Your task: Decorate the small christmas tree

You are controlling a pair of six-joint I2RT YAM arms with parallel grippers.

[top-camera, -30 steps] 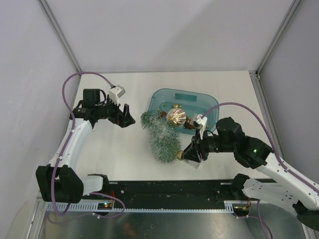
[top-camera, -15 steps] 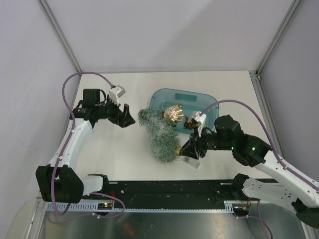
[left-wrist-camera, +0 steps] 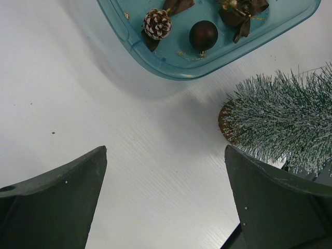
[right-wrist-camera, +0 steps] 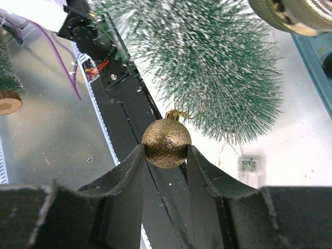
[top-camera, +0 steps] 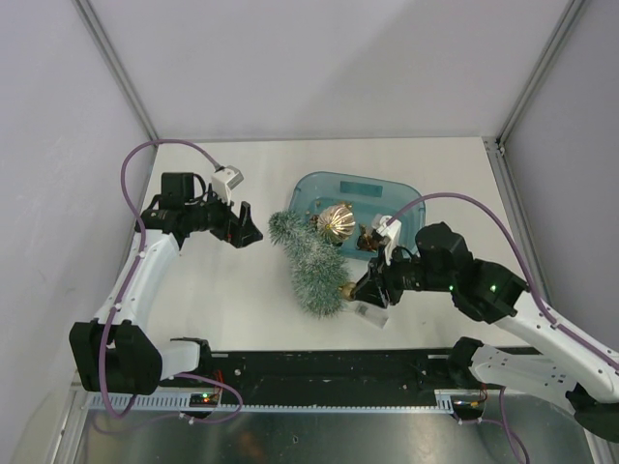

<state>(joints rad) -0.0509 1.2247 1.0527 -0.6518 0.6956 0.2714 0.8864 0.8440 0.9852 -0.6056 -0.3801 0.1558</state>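
Hanging step: right gripper (right-wrist-camera: 166,154) pinched gold ball (right-wrist-camera: 166,142) mid-frame. Next needed loop hooked on small christmas tree (right-wrist-camera: 207,62). Left gripper (left-wrist-camera: 166,150) spread.

left arm (top-camera: 140,275), right arm (top-camera: 556,343): white links, black joint housings; purple cable (top-camera: 126,169) looping to each wrist; green led (top-camera: 495,287) on right forearm; fingers (left-wrist-camera: 57,202) matte dark grey wedges
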